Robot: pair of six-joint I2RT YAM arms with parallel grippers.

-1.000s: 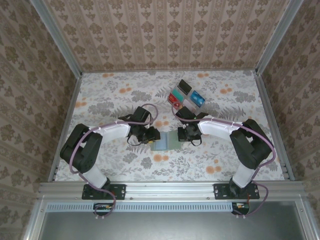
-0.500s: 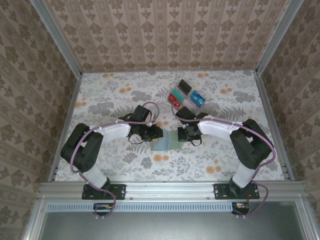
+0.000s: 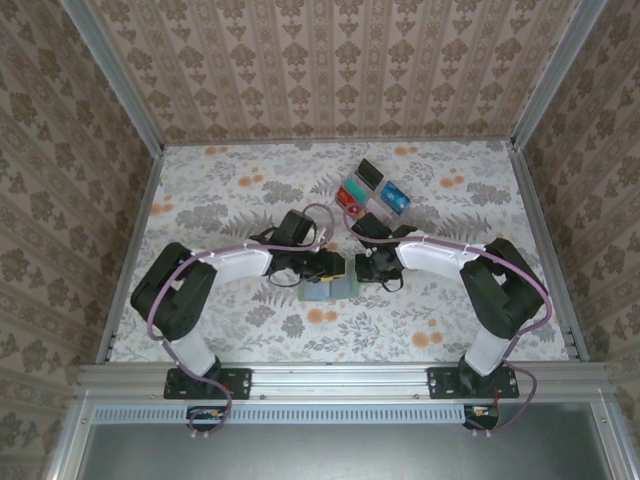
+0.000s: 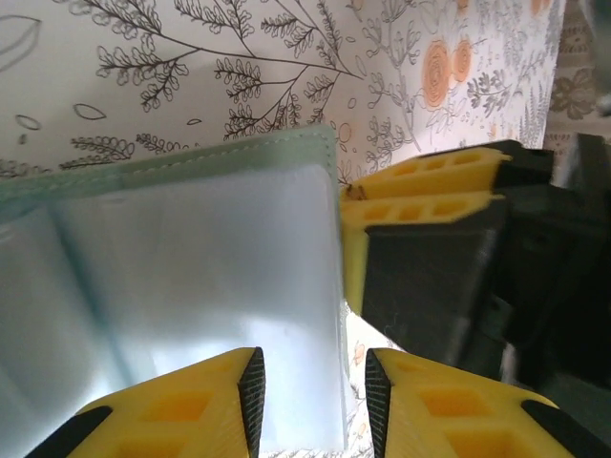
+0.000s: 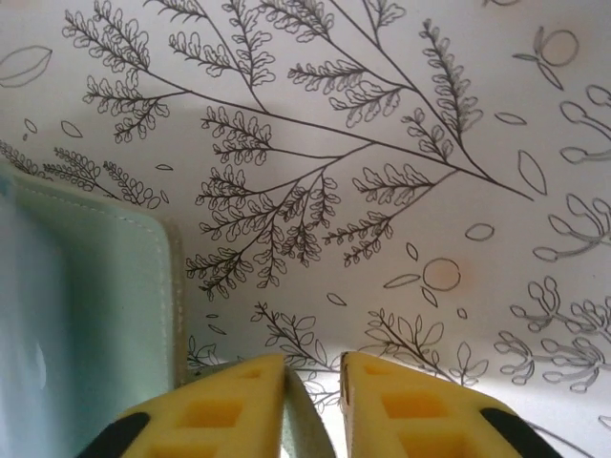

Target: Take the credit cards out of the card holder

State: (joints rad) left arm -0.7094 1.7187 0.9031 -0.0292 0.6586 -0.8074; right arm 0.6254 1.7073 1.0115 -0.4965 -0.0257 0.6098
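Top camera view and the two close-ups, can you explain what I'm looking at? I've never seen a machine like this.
These are two robot arms bolted to the near edge of a floral table. The wide picture looks down from above and behind them. The other two come from a camera on each wrist, so the yellow fingers at the bottom belong to that arm. Between the arms lies an opened grey-green card holder. Several coloured credit cards lie farther back on the table. The left gripper and the right gripper each have their jaws a little apart, the left one raised above the holder and the right one at an edge of it. Neither holds a card.
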